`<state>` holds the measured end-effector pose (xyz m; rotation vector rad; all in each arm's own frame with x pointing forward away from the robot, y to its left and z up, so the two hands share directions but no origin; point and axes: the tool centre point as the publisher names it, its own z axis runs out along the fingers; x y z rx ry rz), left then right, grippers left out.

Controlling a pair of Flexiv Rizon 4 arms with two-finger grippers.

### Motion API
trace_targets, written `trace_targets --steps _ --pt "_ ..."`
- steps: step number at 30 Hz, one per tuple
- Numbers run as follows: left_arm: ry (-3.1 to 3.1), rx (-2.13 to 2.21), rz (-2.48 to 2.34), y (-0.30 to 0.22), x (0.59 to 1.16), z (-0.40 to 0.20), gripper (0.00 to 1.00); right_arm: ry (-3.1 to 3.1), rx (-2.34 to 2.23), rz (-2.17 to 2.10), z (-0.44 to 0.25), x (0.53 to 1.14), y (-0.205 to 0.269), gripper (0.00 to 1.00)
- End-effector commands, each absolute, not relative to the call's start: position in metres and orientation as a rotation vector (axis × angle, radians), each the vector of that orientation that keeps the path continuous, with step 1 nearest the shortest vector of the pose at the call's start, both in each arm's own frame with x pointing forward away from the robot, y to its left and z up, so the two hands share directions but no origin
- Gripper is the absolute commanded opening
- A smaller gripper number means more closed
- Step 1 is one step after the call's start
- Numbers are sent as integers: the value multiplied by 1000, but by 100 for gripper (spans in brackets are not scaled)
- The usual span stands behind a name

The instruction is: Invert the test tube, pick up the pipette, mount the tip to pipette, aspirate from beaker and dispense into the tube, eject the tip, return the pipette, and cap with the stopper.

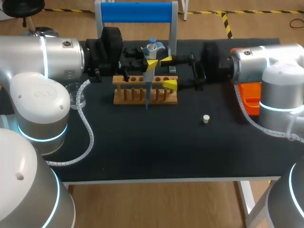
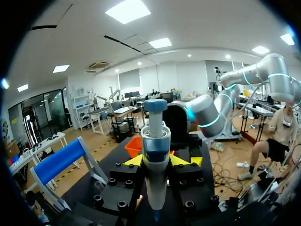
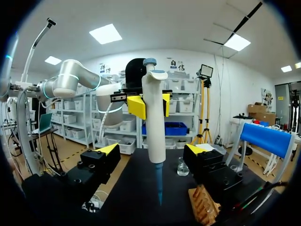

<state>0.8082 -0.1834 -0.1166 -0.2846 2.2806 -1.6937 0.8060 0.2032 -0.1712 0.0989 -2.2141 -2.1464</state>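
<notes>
— Where's the pipette [image 1: 150, 71]?
— Upright, its blue tip [image 1: 147, 99] pointing down over the wooden rack [image 1: 135, 98] at the back of the desk [image 1: 156, 152]. The left hand [image 2: 156, 161] is clenched on its body.
— And the right hand [image 3: 150, 151]?
— Released, fingers spread wide either side of the pipette, touching nothing.
— Anything else?
— A white stopper [image 1: 206, 118] lies alone, right of the rack. The beaker [image 1: 79, 96] stands beside the left arm.

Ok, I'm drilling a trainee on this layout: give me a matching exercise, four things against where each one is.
1 white-and-blue pipette
2 small white stopper
3 wooden test tube rack
4 clear glass beaker

A beside the left arm
B loose, nearer the right arm
C in the left gripper
D at the table's middle

Pairs: 1C, 2B, 3D, 4A
</notes>
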Motion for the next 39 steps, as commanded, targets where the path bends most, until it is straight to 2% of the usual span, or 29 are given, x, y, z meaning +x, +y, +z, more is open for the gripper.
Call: trace_targets --steps 1,29,39 --pt "2278 -283 -1696 -183 808 -117 0 -2218 93 -2141 -170 809 210 86" --pt "2278 -283 -1696 -183 808 -117 0 -2192 118 -2144 -166 817 241 84" --pt "2278 -283 -1696 -183 808 -117 0 -2179 140 -2142 -165 817 252 75"
